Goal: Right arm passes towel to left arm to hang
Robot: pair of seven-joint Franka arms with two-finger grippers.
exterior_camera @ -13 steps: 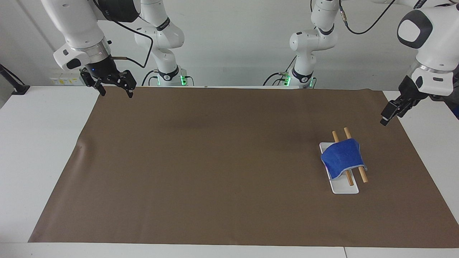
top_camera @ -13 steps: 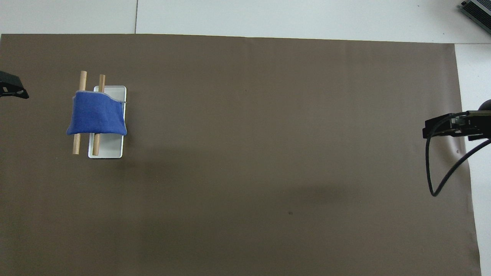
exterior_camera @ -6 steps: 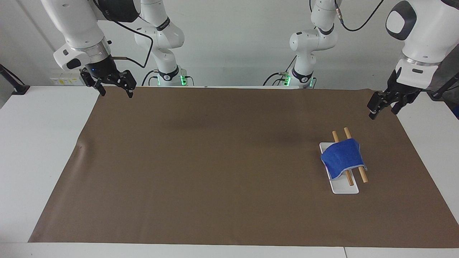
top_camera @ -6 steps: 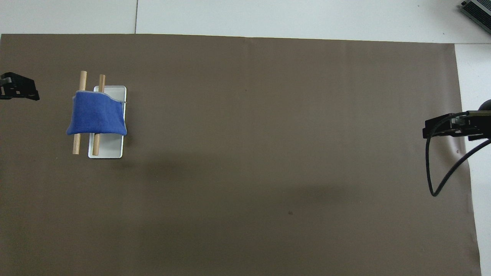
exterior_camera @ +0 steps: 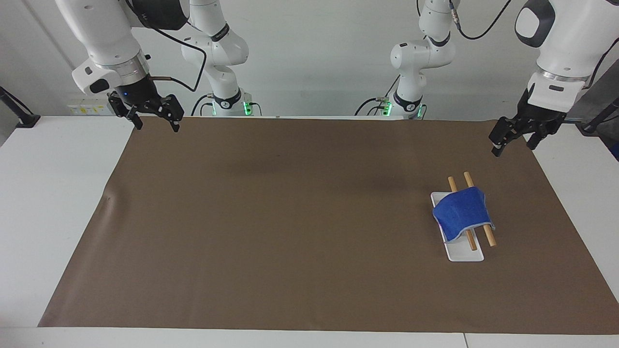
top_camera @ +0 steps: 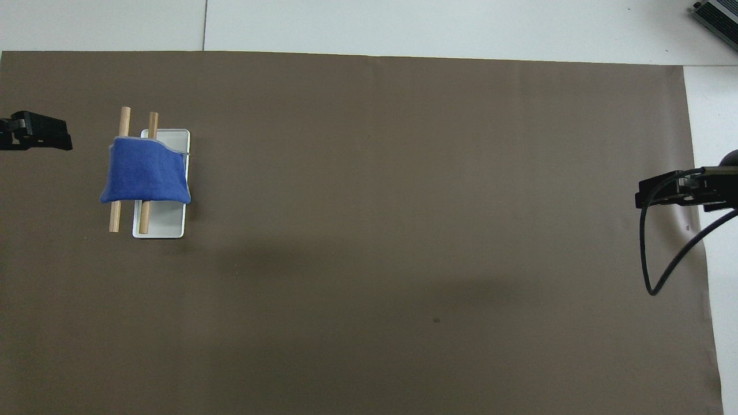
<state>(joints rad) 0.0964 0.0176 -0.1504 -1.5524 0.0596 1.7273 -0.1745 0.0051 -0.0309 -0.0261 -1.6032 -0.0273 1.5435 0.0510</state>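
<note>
In the facing view, the towel (exterior_camera: 462, 212) hangs draped over two wooden rods (exterior_camera: 486, 232) that are held up over a small white tray (exterior_camera: 464, 253), which sits on the brown mat (exterior_camera: 290, 217) covering the bench (exterior_camera: 43, 193) toward the left arm's end. The left hand (exterior_camera: 513, 140) hovers in the air over the mat's corner at that end, its two fingers spread apart and holding nothing, well apart from the towel. The right hand (exterior_camera: 154, 116) waits over the mat's corner at the right arm's end of the bench, fingers likewise spread and empty. In the overhead view, the towel (top_camera: 145, 176) covers the middle of both rods (top_camera: 120, 167), whose ends stick out on either side, and part of the tray (top_camera: 170, 222). The left hand (top_camera: 40, 135) shows at the frame's edge beside the towel's end of the mat (top_camera: 403, 230), while the right hand (top_camera: 671, 191) sits over the mat's edge at the right arm's end.
</note>
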